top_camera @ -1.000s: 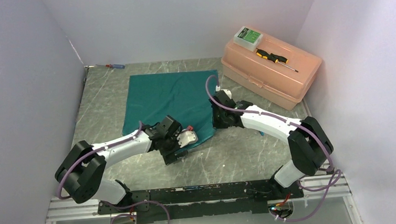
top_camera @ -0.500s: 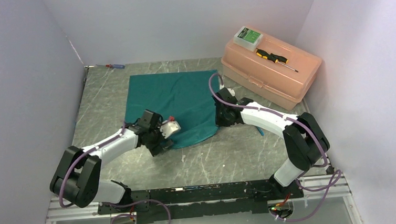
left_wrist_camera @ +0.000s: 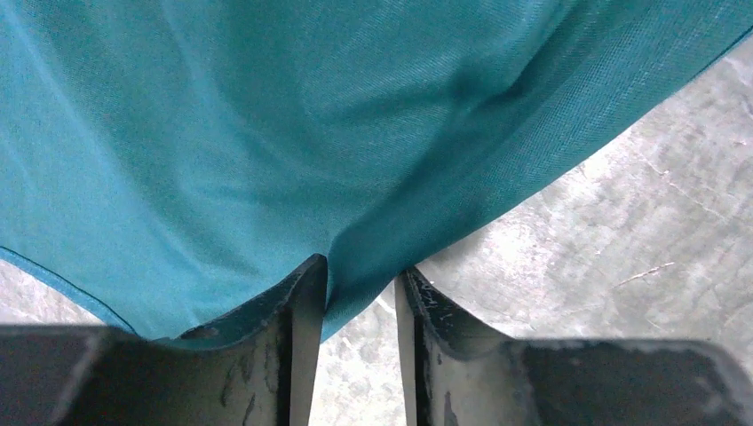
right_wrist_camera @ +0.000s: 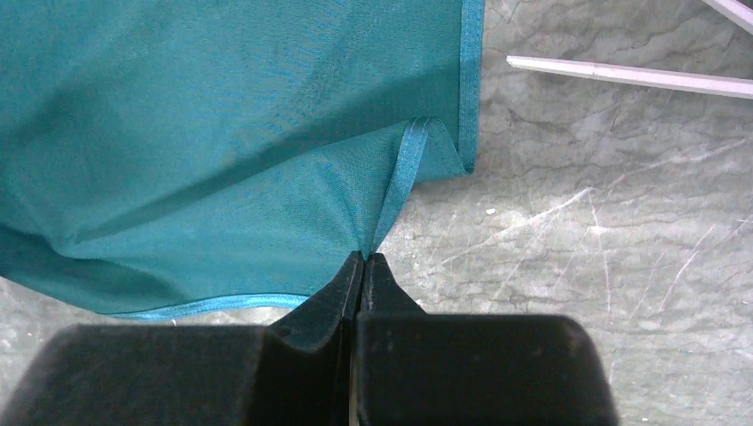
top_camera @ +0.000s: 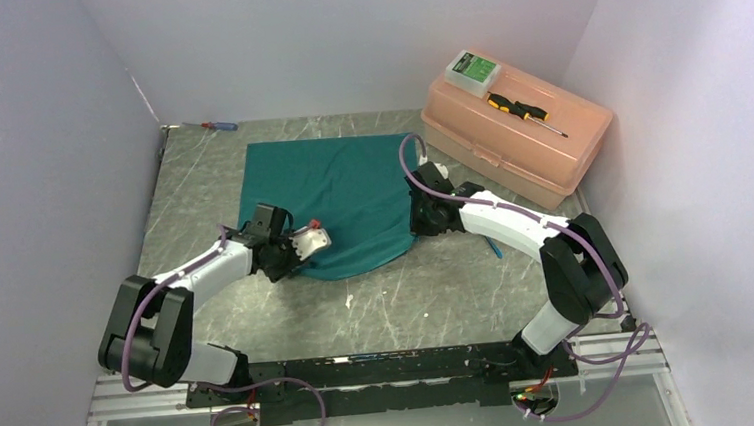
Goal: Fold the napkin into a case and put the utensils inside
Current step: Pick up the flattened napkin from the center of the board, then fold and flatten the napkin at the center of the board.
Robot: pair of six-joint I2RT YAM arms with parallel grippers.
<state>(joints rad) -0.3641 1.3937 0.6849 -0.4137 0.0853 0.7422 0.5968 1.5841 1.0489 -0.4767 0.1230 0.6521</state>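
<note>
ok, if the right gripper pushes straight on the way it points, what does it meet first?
The napkin it's pinching: the folded corner sits right ahead of the right gripper. The white stick lies off to the side.

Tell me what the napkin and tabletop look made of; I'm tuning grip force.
The napkin looks like thin woven cloth, perhaps synthetic: fine weave, slight sheen, soft folds. The table looks like grey marbled stone or laminate, matte and scratched; I cannot tell which.
</note>
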